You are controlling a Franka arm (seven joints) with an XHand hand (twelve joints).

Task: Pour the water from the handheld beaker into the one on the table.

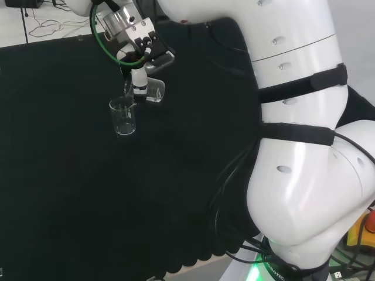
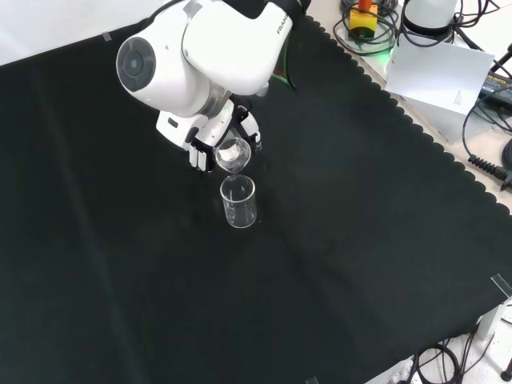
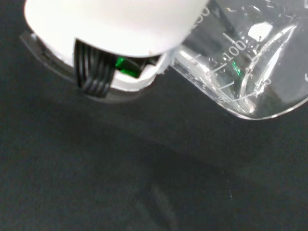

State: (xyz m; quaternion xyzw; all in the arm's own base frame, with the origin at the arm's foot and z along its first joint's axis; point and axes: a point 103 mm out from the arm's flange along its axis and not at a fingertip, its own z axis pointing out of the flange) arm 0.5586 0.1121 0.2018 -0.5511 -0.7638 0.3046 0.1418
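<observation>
Black cloth covers the tabletop (image 2: 120, 264); one clear beaker (image 2: 238, 202) stands upright on it, roughly mid-cloth in the front view. Held beaker (image 2: 233, 153) is tipped hard over, mouth angled down toward the standing beaker's rim, just above and beside it. Can't tell whether the lips touch. Wrist view has the held beaker (image 3: 245, 72) close up on its side, graduation marks visible, its base in view. Hand (image 2: 210, 132) has its fingers curled round the held beaker, pinching it. Wrist is rolled over so the hand hangs down from the arm's white link (image 2: 200, 48), which sits directly above the standing beaker in the front view.
</observation>
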